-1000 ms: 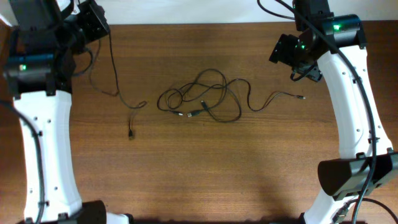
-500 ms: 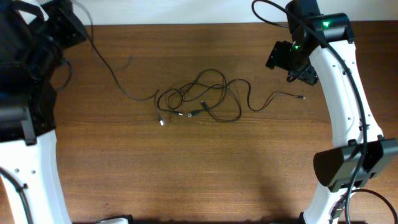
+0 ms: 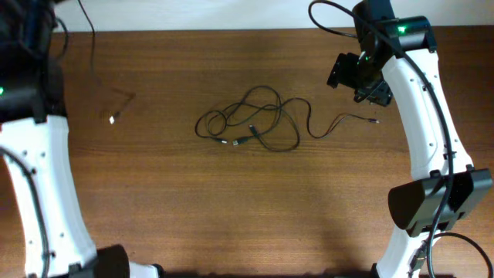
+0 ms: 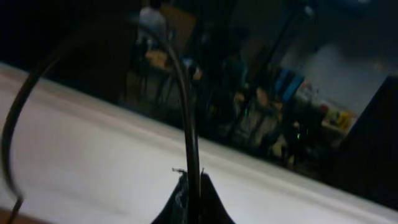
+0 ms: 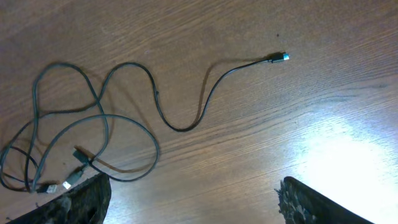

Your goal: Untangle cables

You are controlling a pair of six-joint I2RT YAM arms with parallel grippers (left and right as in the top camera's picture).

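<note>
A loose tangle of thin black cables [image 3: 248,123] lies mid-table, and one free end with a silvery plug [image 3: 376,120] trails off to the right. A separate cable hangs from the top left, its plug end [image 3: 113,118] well apart from the tangle. My left gripper [image 4: 191,190] is shut on this cable [image 4: 188,106], raised and facing away from the table. It is out of the overhead view. My right gripper [image 3: 357,73] hovers open behind the trailing end. In the right wrist view its fingers [image 5: 78,200] are spread wide over bare wood, with the tangle [image 5: 93,134] and the plug [image 5: 282,57] ahead.
The brown wooden table [image 3: 247,201] ends at a white strip along the back. The white arms stand at the left side [image 3: 46,177] and the right side [image 3: 432,147].
My left arm has pulled its cable up and away to the left. The cable's plug end slid out of the tangle's left side to the far left. The right arm has barely moved.
</note>
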